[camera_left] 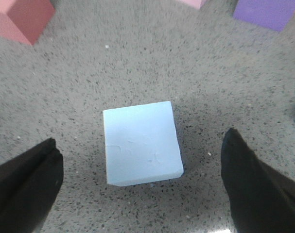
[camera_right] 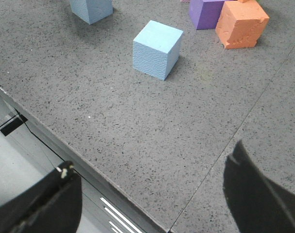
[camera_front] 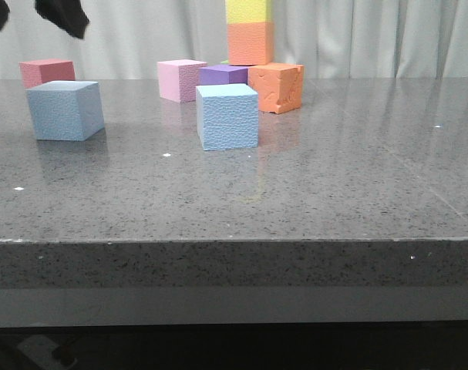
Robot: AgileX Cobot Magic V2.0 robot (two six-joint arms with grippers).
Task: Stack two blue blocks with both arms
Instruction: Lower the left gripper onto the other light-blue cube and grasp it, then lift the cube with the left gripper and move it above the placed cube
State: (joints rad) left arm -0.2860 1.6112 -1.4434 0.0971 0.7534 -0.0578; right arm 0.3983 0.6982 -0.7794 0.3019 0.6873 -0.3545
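Two pale blue blocks stand apart on the grey table. The left blue block (camera_front: 64,110) also fills the middle of the left wrist view (camera_left: 141,143). My left gripper (camera_front: 35,18) hangs open high above it, its fingers (camera_left: 28,182) spread wide to either side of the block and not touching it (camera_left: 140,137). The middle blue block (camera_front: 227,116) shows in the right wrist view (camera_right: 157,48), with the left block (camera_right: 91,8) behind it. My right gripper (camera_right: 154,160) is open and empty over the table's front edge, well short of the middle block.
A red cube (camera_front: 47,72) stands behind the left blue block. A pink cube (camera_front: 181,79), a purple cube (camera_front: 224,75) and a dented orange cube (camera_front: 277,86) cluster behind the middle block. An orange cube (camera_front: 250,42) with a yellow cube (camera_front: 249,11) on it rises at the back.
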